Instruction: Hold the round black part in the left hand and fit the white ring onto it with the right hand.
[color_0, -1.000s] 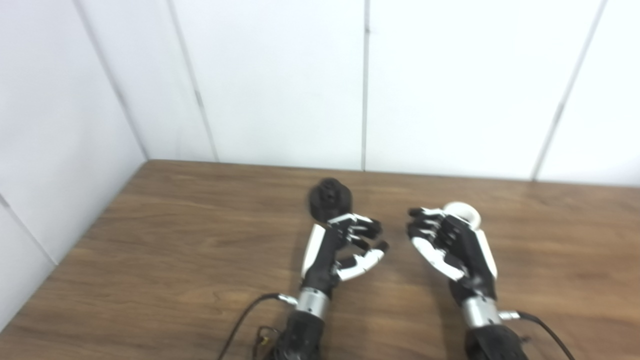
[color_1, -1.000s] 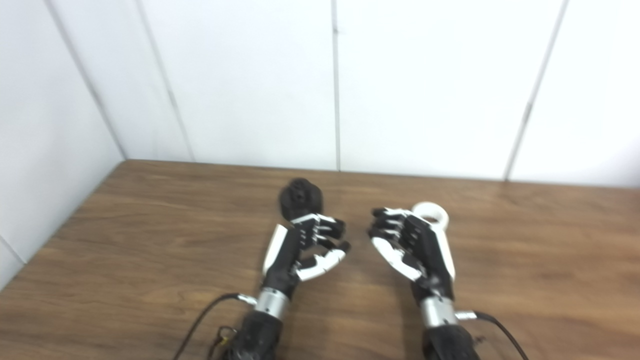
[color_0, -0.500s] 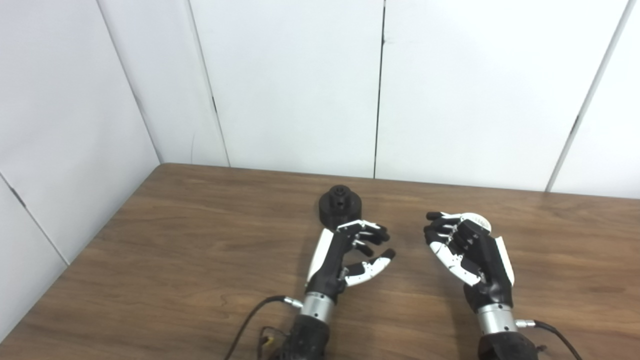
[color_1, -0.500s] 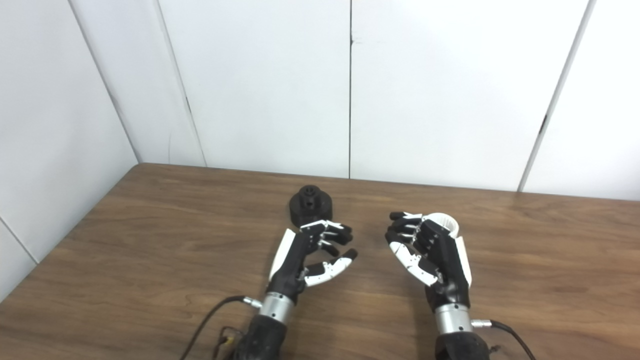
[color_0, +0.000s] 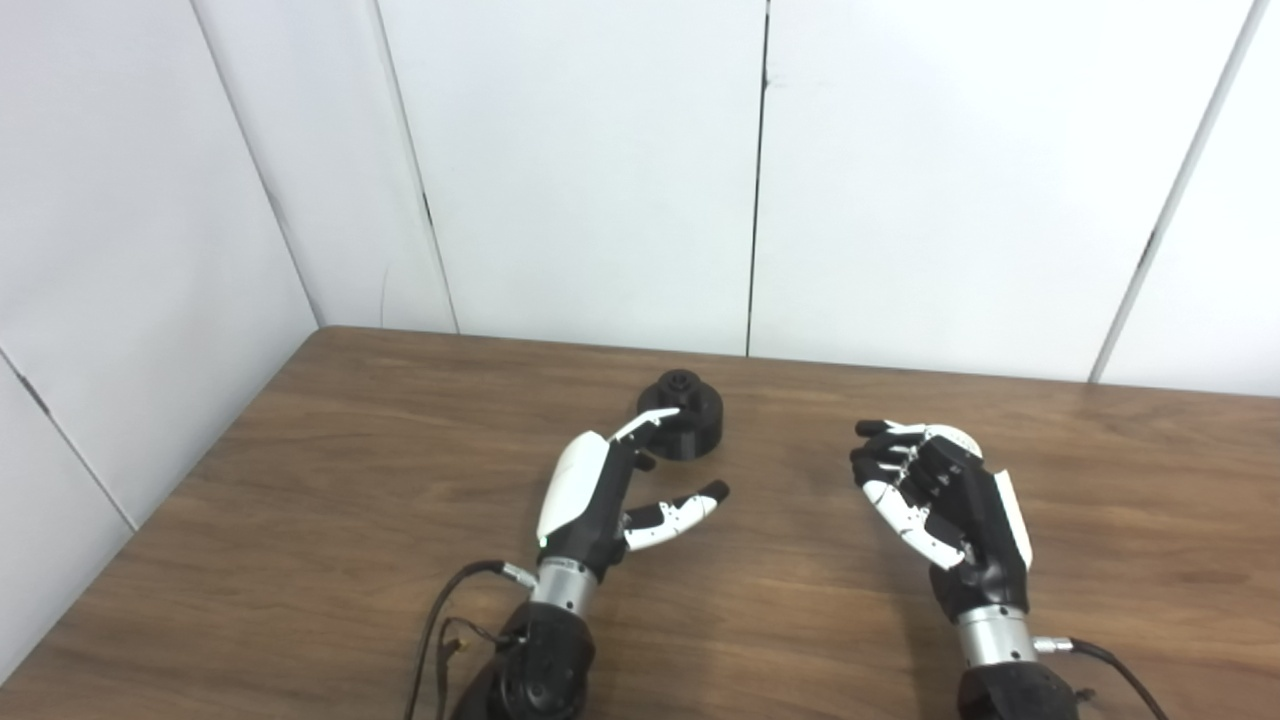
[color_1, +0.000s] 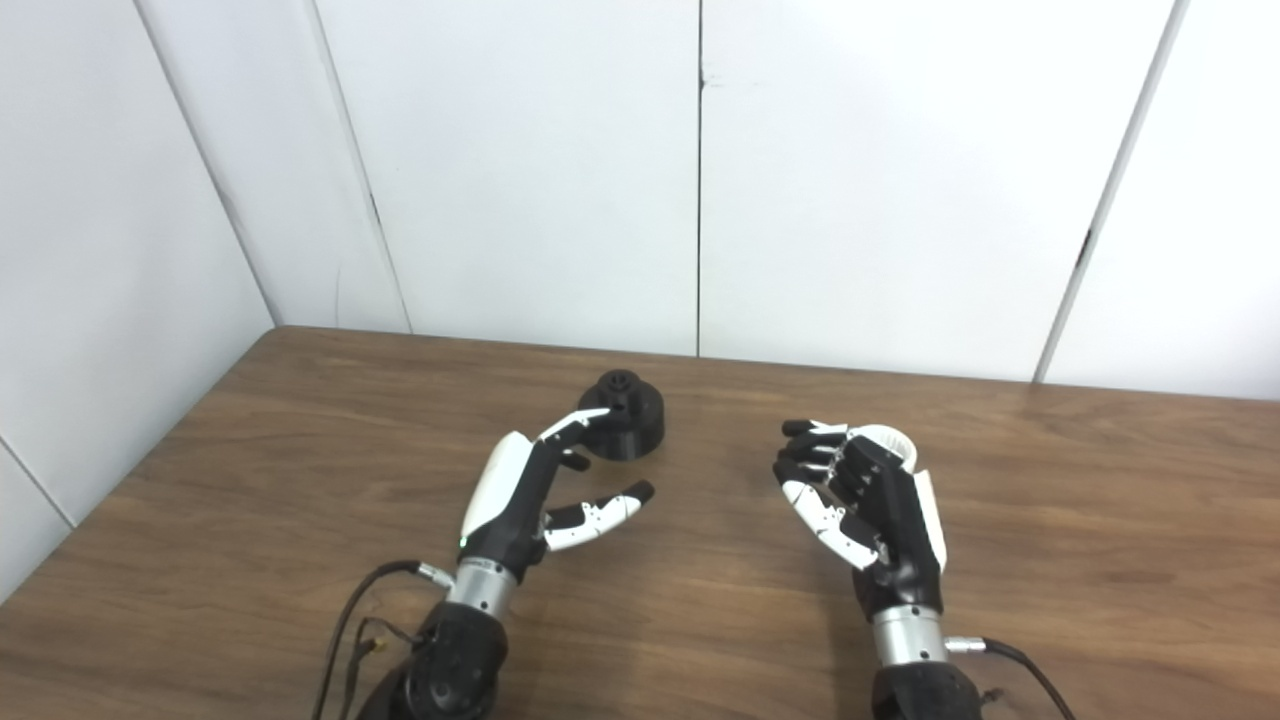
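Your two arms reach in over the wooden table (color_0: 300, 480). Your left hand (color_0: 610, 485) is spread, holding nothing, thumb out to the side, and its fingers (color_0: 650, 422) stretch over the near edge of the round black part (color_0: 685, 410), which sits on the table just beyond them. Your right hand (color_0: 935, 495) is well apart to the right, fingers curled loosely, palm facing left. The white ring (color_0: 950, 438) lies just beyond it, mostly hidden; you cannot tell whether the fingers touch it.
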